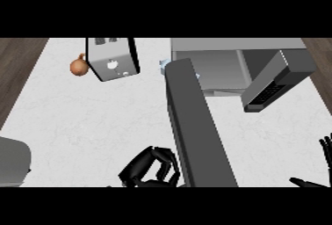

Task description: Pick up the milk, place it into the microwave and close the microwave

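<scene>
The microwave (224, 52) stands at the back right with its cavity showing. Its dark grey door (194, 127) is swung wide and reaches toward me down the middle of the view. A small pale blue-white piece (162, 64) peeks out at the door's far left edge. It may be the milk, but the door hides the rest. My left hand (150, 169) sits low in the view just left of the door's near end, fingers curled, with nothing seen inside them. My right hand (323, 148) shows at the lower right edge, fingers spread and holding nothing.
The microwave's black keypad panel (276, 85) juts out at the right. A silver toaster (113, 59) stands at the back left with a brown onion-like thing (79, 66) beside it. A grey object (12, 162) sits at the left edge. Wooden floor borders the white counter (91, 118).
</scene>
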You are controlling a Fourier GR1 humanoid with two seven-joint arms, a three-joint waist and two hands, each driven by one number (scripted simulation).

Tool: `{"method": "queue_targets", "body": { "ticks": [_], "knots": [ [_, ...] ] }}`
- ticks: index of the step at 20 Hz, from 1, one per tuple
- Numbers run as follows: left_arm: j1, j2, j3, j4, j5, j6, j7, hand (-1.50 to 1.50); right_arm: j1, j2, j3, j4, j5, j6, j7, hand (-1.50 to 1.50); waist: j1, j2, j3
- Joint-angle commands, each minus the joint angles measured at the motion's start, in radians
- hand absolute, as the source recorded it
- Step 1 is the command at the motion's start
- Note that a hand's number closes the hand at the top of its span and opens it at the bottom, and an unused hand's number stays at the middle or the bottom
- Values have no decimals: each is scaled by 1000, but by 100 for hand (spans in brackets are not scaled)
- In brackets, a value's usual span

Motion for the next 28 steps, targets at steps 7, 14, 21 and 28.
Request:
{"method": "queue_targets", "body": {
  "ticks": [7,14,21,28],
  "knots": [
    [-194,-15,-289,242,52,89,22,150,13,-59,12,-46,-45,203,-91,-150,-13,1,-1],
    [-290,-14,-435,280,279,278,-77,150,-25,-16,85,-162,-51,196,-32,-150,-55,10,-5],
    [-436,-14,-476,271,421,419,-47,-150,-24,-19,114,-251,-89,194,19,-150,-117,16,-6],
    [-535,-14,-499,292,536,511,-20,150,-57,-41,150,-346,-111,182,88,-150,-177,25,-8]
  ]
}}
